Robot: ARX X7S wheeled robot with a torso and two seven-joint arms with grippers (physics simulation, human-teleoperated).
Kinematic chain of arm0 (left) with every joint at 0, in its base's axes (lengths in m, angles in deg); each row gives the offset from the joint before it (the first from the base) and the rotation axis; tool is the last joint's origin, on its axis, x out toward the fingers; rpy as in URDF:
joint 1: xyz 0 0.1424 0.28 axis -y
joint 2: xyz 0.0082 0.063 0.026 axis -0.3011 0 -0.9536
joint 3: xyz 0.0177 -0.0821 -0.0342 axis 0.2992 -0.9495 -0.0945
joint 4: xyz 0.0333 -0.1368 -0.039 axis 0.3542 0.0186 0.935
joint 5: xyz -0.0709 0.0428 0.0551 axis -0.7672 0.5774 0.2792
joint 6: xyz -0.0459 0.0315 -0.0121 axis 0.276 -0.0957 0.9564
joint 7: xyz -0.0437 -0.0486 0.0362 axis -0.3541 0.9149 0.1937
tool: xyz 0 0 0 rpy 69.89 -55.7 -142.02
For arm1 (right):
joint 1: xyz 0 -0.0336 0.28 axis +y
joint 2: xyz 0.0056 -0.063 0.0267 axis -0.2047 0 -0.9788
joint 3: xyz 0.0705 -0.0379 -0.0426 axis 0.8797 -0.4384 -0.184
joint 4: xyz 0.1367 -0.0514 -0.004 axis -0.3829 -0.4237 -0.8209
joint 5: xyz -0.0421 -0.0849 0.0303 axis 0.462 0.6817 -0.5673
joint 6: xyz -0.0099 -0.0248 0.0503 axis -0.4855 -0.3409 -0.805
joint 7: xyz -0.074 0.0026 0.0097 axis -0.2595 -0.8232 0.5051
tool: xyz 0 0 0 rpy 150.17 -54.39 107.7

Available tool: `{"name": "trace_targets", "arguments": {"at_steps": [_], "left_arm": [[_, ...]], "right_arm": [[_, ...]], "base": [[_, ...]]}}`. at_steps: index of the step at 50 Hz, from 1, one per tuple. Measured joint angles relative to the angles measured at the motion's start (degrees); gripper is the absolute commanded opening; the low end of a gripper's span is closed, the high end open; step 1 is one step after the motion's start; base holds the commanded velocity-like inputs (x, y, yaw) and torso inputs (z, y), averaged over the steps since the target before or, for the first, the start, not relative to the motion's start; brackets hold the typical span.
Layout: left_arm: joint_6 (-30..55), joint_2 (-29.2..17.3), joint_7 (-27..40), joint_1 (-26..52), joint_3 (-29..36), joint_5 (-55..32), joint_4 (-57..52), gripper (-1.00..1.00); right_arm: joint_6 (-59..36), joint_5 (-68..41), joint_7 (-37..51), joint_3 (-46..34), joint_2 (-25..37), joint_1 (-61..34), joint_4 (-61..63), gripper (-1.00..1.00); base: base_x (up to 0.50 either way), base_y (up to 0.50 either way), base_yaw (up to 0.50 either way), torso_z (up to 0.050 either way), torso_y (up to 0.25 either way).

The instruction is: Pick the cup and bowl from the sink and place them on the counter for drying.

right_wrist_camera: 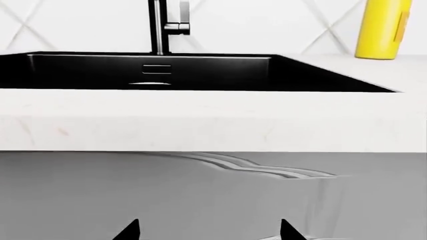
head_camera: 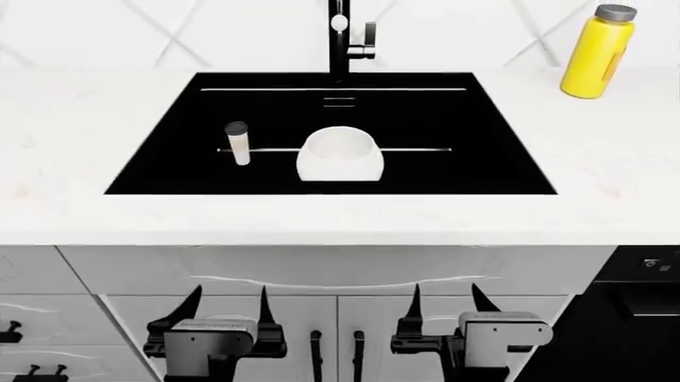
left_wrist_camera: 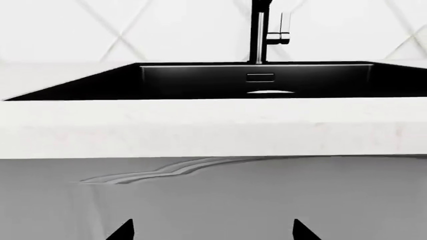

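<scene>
While both open, empty end effectors, left (head_camera: 225, 306) and right (head_camera: 448, 302), hang below the tabletop (head_camera: 85, 159) edge, nothing is moved yet: the cup (head_camera: 237, 143) stands left of the bowl (head_camera: 339, 155) inside the sink (head_camera: 467, 143), both awaiting pickup.

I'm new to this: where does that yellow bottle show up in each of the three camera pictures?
Head view: the yellow bottle stands on the counter at the far right, beside the sink's back right corner.
Right wrist view: the bottle is at the upper right, its cap cut off by the picture's edge.
Left wrist view: it is not in the picture.
Shared landmark: the black faucet appears in all three.
</scene>
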Motion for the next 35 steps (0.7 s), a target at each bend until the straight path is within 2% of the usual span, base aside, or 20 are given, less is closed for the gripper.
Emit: {"name": "trace_targets", "arguments": {"at_steps": [26,35], "left_arm": [[-1.68,-1.20,1.22,-0.42,1.21,-0.83,-0.25,1.00],[-1.77,-1.39,1.63,-0.23,1.75,-1.12,-0.45,1.00]], "right_arm": [[0.15,-1.65,0.99,-1.60,1.10,-0.60,-0.72,1.00],[0.25,-2.09,1.33,-2.07,1.43,-0.71,-0.82,1.00]], "base": [[0.00,0.00,0.00,0.050,0.000],[0.00,0.00,0.00,0.000,0.000]]}}
